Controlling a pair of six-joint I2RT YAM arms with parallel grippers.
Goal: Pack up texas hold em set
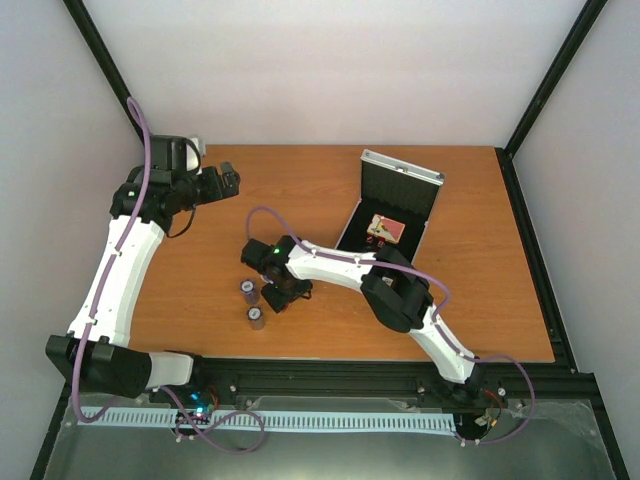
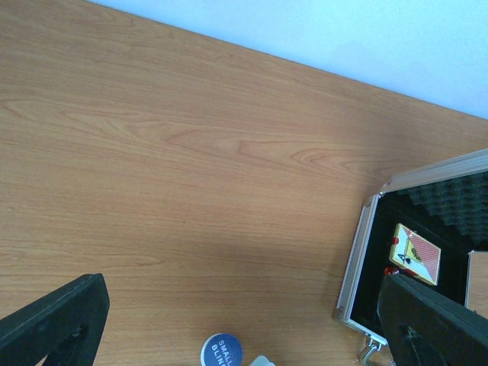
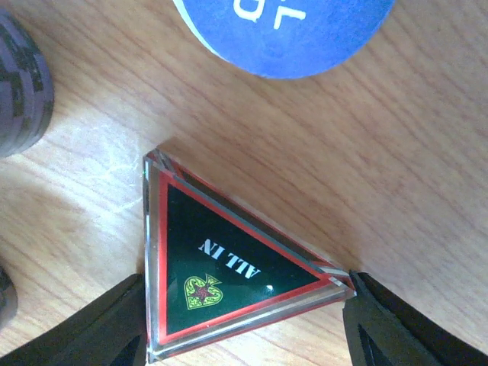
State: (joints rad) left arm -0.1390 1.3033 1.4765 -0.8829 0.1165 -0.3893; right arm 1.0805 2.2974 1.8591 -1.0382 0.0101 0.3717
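Toward 2 o'clock on the wooden surface point(image 1: 480, 300), standing open with lid upright at its far side: silver case point(image 1: 400, 182), black lining showing. Holds the pink-red card box point(image 1: 385, 229) flat inside.

Toward 8 o'clock from the surface's middle, well apart from the case: right gripper point(image 1: 278, 293), low over the wood. In the right wrist view, brackets the triangular token point(image 3: 221, 267), with black face, red border, "ALL IN" and a spade emblem. One finger point(image 3: 99, 328) against its 9 o'clock edge, the other touching its 3 o'clock corner, so narrowed to the token's width. Token flat on the wood.

At 12 o'clock of it, near but apart: blue token point(image 3: 282, 30), white lettering partly cut off. At 10 o'clock, the edge of one of the dark chip stacks point(image 3: 19, 84).

From above, two dark chip stacks point(image 1: 247, 290) upright, just beside the right gripper at its 9 and 7 o'clock, apart from each other.

At 10 o'clock of the surface, well apart from all of this: left gripper point(image 1: 230, 183). Spread wide, fingers point(image 2: 53, 324) at the lower corners of the left wrist view, nothing held between them. In that view, blue token at the 6 o'clock edge and the case at 4 o'clock.
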